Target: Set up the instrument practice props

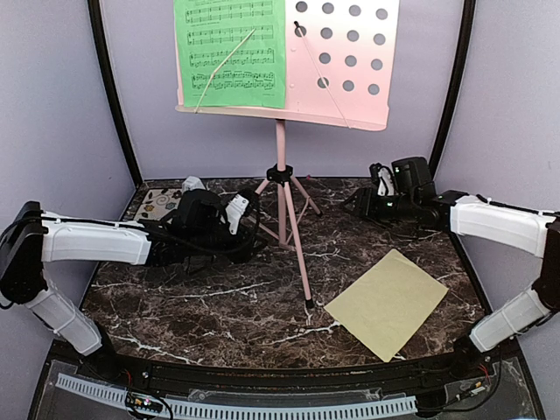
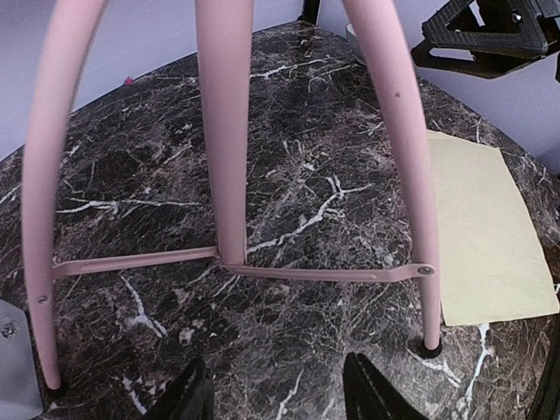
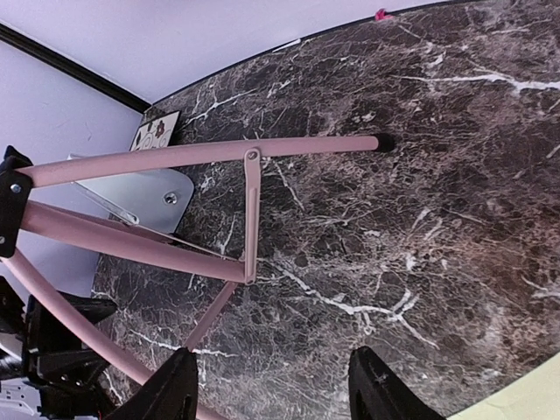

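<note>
The pink music stand (image 1: 282, 157) stands at mid-table, its hole-dotted desk (image 1: 350, 61) at the top. A green sheet-music page (image 1: 232, 52) rests on the desk's left half. A pale-yellow page (image 1: 389, 302) lies flat on the table at front right and shows in the left wrist view (image 2: 486, 236). A small grey-white metronome (image 1: 238, 212) sits beside my left gripper; the right wrist view (image 3: 140, 194) shows its grey face. My left gripper (image 1: 254, 229) (image 2: 280, 398) is open and empty, facing the tripod legs (image 2: 223, 140). My right gripper (image 1: 357, 206) (image 3: 271, 385) is open and empty, right of the legs (image 3: 201, 153).
A flower-patterned card (image 1: 160, 203) lies at the back left. A pale bowl rim (image 2: 354, 33) shows near my right gripper. Purple walls with black posts enclose the marble table (image 1: 262, 306).
</note>
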Robot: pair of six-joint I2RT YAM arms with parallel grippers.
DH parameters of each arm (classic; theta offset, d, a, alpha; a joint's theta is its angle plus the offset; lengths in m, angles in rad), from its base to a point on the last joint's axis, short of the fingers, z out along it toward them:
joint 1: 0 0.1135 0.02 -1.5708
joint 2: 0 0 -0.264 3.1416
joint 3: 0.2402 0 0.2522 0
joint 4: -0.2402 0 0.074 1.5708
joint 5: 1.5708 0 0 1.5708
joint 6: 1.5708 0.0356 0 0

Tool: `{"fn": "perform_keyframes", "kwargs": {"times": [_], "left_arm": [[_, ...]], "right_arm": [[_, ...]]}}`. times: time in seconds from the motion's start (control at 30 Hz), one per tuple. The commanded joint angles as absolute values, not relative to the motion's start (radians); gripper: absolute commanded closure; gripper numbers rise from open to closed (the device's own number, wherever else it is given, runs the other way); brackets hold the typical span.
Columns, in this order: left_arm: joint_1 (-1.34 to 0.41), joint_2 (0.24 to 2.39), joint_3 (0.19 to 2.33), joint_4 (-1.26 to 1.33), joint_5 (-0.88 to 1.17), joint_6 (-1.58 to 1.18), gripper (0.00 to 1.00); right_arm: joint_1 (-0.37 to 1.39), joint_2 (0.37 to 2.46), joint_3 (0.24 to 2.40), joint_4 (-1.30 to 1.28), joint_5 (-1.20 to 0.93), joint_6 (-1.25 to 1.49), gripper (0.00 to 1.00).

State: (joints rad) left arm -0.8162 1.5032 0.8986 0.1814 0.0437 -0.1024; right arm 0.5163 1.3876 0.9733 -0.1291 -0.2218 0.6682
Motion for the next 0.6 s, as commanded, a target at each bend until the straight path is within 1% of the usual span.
{"fn": "perform_keyframes", "kwargs": {"times": [0.0, 0.17, 0.3, 0.57], "left_arm": [[-0.816, 1.577, 0.855, 0.354, 0.039, -0.127, 0.48], [-0.808, 1.653, 0.855, 0.445, 0.031, -0.17, 0.49], [-0.773, 1.718, 0.865, 0.482, 0.033, -0.202, 0.51], [-0.752, 1.837, 0.953, 0.495, 0.043, -0.143, 0.51]], "right_arm": [[0.539, 1.475, 0.966, 0.058, -0.252, 0.684, 0.43], [0.551, 1.64, 1.046, 0.126, -0.268, 0.678, 0.5], [0.555, 1.769, 1.098, 0.197, -0.281, 0.698, 0.52], [0.55, 1.94, 1.227, 0.269, -0.28, 0.727, 0.55]]}}
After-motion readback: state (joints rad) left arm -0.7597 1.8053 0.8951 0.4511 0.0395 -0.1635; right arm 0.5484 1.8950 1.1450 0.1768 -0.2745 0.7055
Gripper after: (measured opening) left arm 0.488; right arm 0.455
